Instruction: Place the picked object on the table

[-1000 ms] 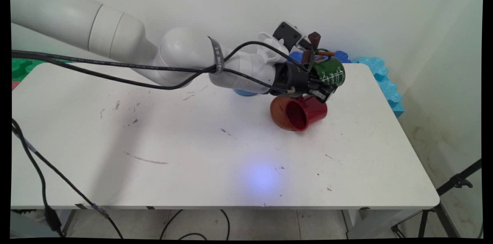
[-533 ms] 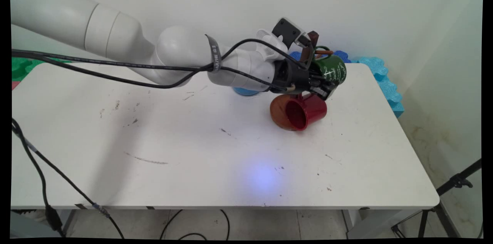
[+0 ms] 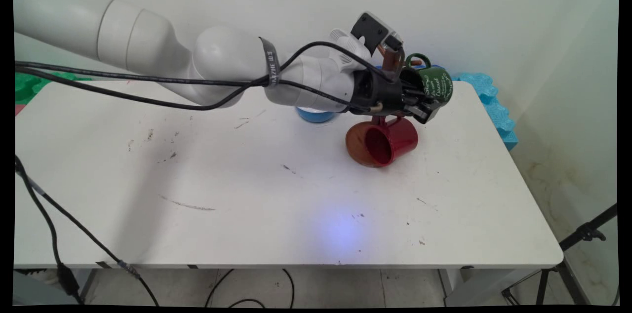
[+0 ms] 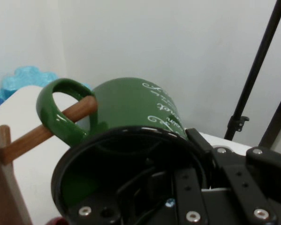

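Main view: gripper [image 3: 423, 104] clamped on rim of green mug [image 3: 436, 85], held tipped above far right part of white table [image 3: 276, 194]; red mug [image 3: 390, 141] hanging on mug rack just below, blue bowl [image 3: 314, 115] behind arm. Hand view: one finger [image 4: 154, 183] inside green mug [image 4: 131, 105], handle [image 4: 60, 110] hooked over wooden peg [image 4: 46, 129] of mug rack [image 4: 2, 159].

Gripper [image 3: 423, 105] clamped on tilted green mug [image 3: 436, 86], apparently against wooden rack [image 3: 392, 63], above red mug [image 3: 390, 141] hanging on rack.
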You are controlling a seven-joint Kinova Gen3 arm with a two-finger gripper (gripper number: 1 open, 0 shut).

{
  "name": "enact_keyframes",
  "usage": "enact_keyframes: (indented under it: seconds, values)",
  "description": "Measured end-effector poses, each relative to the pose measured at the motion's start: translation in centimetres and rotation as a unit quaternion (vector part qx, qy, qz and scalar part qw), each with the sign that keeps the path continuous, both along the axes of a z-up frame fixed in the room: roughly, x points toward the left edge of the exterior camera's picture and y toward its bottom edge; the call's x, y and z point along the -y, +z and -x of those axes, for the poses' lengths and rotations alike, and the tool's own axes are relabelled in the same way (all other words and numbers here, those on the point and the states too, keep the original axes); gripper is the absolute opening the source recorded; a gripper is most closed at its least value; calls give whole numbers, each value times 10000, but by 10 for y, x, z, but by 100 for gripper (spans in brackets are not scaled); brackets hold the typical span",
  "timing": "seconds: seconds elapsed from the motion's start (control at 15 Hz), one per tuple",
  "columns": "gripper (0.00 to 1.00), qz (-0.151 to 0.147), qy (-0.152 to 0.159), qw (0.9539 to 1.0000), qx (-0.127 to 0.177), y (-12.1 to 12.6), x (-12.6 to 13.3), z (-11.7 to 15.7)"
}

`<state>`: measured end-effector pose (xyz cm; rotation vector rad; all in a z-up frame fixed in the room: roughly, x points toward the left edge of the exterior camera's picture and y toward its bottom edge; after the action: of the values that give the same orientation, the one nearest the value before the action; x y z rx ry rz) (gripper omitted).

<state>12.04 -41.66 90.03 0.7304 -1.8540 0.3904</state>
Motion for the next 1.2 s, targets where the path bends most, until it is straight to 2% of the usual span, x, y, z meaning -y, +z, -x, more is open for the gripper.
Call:
enact_keyframes:
  seconds: [0.73,1.2]
  values:
    - [0,118,-446,9989,-115,24,-40,-1]
    - [0,121,-746,9966,333,45,-73,-26]
